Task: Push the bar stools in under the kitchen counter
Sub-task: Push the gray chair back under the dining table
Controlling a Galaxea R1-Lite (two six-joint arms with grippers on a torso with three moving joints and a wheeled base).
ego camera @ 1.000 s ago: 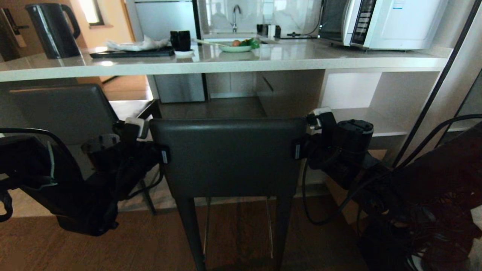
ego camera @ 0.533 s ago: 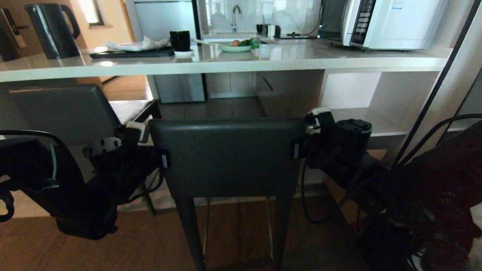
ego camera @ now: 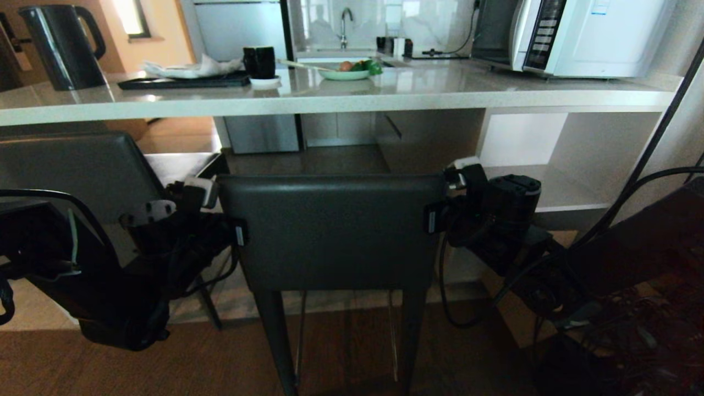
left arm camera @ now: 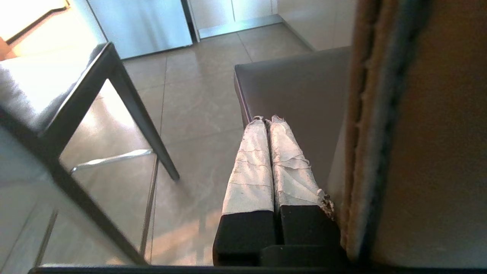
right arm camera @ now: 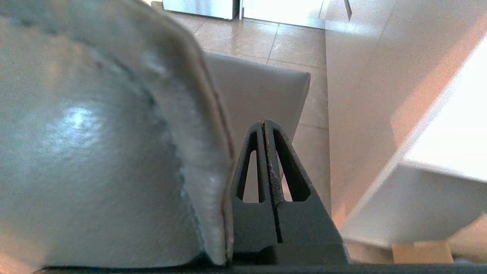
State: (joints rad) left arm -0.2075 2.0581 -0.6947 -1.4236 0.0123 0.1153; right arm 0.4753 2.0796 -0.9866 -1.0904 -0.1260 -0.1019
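Stool (ego camera: 334, 231) is standing at frame centre below the counter (ego camera: 330, 99), closed left gripper (left arm camera: 266, 121) and closed right gripper (right arm camera: 265, 125) flanking its backrest.

Both arms are matte black with bulky rounded housings and loose black cables looping off them. The left gripper (left arm camera: 268, 123) has black finger bases wrapped in frayed whitish tape. The right gripper (right arm camera: 265, 125) has grey triangular fingers with slotted cut-outs. White blocks cap both wrists.
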